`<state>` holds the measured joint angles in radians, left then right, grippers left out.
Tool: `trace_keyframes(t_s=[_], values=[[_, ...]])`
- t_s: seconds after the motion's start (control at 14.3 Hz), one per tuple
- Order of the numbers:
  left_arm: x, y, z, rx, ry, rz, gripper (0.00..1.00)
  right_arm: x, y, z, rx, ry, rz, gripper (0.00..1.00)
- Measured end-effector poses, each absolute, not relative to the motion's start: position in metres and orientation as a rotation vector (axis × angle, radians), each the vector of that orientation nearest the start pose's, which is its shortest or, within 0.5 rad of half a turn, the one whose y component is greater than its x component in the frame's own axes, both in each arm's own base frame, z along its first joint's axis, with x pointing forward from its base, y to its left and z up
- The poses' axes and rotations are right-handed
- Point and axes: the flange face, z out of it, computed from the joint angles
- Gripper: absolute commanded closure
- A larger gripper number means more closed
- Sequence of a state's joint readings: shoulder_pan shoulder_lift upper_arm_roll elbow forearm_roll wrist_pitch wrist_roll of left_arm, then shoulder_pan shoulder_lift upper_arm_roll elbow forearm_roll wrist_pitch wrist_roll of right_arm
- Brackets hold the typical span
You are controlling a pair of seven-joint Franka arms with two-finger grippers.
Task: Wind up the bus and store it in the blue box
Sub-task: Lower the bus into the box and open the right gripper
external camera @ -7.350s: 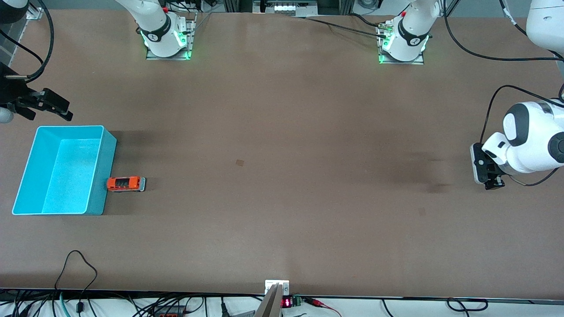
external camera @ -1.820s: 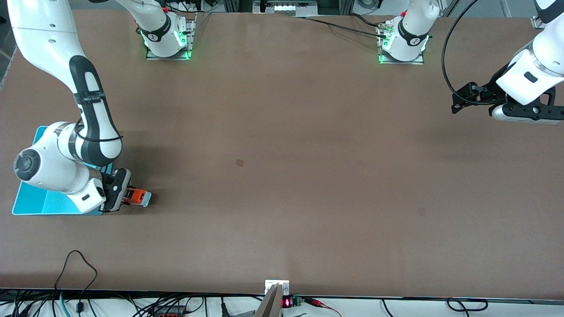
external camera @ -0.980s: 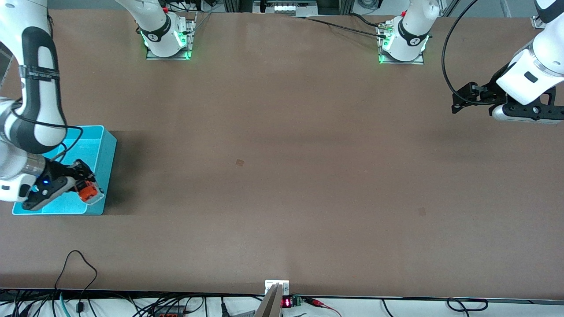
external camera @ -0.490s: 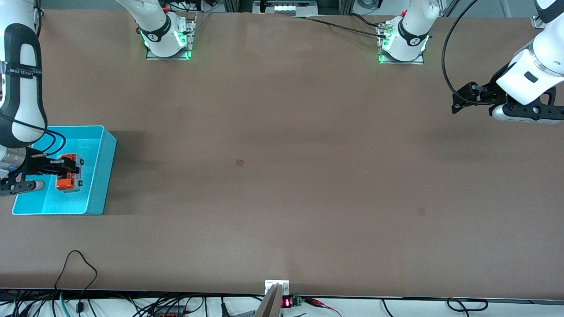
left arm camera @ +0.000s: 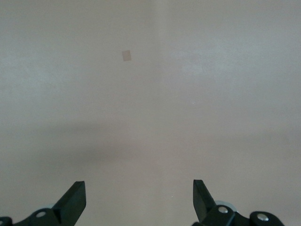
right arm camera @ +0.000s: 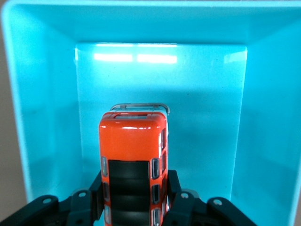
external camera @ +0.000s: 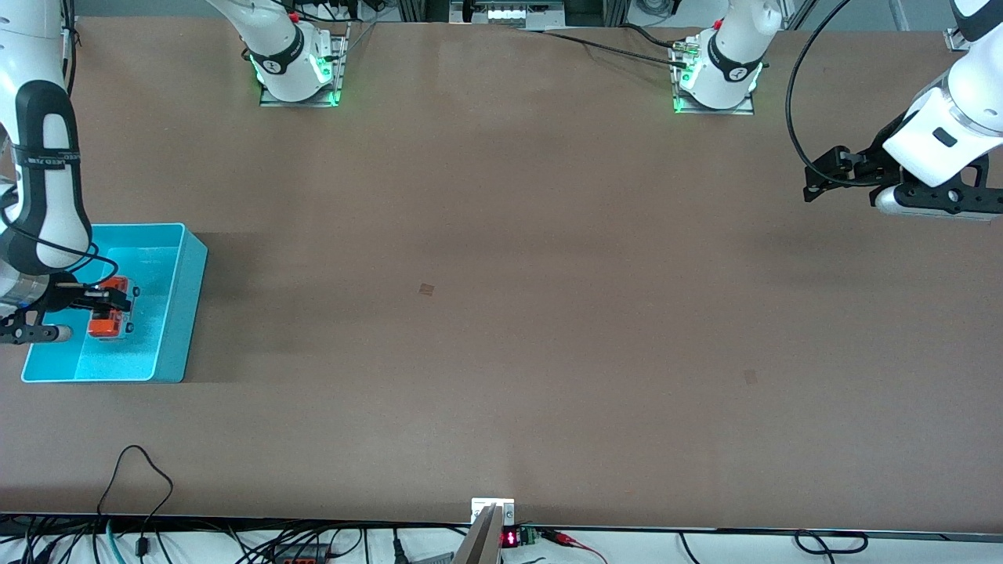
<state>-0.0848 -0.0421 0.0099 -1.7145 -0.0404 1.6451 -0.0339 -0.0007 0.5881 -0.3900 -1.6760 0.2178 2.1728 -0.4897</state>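
The orange bus (external camera: 110, 319) hangs inside the outline of the blue box (external camera: 180, 313), with my right gripper (external camera: 103, 301) shut on its sides. In the right wrist view the bus (right arm camera: 134, 141) points lengthwise into the box (right arm camera: 42, 117), dark roof windows up, clamped between the fingers of my right gripper (right arm camera: 134, 200). I cannot tell whether its wheels touch the box floor. My left gripper (external camera: 815, 184) waits in the air over the left arm's end of the table. Its fingers stand wide apart with nothing between them, as the left wrist view shows around the left gripper (left arm camera: 138, 197).
The blue box stands at the right arm's end of the table. A small tan patch (external camera: 426, 289) marks the middle of the brown tabletop, and the patch (left arm camera: 126, 55) also shows in the left wrist view. Cables (external camera: 141, 478) lie along the table's front edge.
My right gripper picked the bus up from beside the box, carried it over the box wall and moved it deeper inside. The left arm has not moved over the last second.
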Motion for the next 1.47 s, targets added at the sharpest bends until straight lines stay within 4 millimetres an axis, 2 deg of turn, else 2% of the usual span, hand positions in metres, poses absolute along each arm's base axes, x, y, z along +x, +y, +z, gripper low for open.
trace_keyframes(t_s=[0.56,0.91,0.98,1.05,1.12,1.19,1.33,1.47], values=[[0.543,-0.045,0.586,-3.180,0.059,0.047,0.00,0.624,-0.239,0.240,-3.170,0.014,0.125,0.78],[0.543,-0.045,0.586,-3.180,0.059,0.047,0.00,0.615,-0.241,0.222,-3.185,0.030,0.093,0.74],[0.543,-0.045,0.586,-3.180,0.059,0.047,0.00,0.615,-0.240,0.219,-3.187,0.028,0.089,0.64],[0.543,-0.045,0.586,-3.180,0.059,0.047,0.00,0.615,-0.239,0.217,-3.188,0.027,0.088,0.39],[0.543,-0.045,0.586,-3.180,0.059,0.047,0.00,0.615,-0.239,0.215,-3.188,0.026,0.091,0.07],[0.543,-0.045,0.586,-3.180,0.059,0.047,0.00,0.615,-0.239,0.215,-3.188,0.027,0.091,0.00],[0.543,-0.045,0.586,-3.180,0.059,0.047,0.00,0.616,-0.239,0.216,-3.190,0.029,0.080,0.00],[0.543,-0.045,0.586,-3.180,0.059,0.047,0.00,0.620,-0.238,0.228,-3.190,0.034,0.045,0.00]])
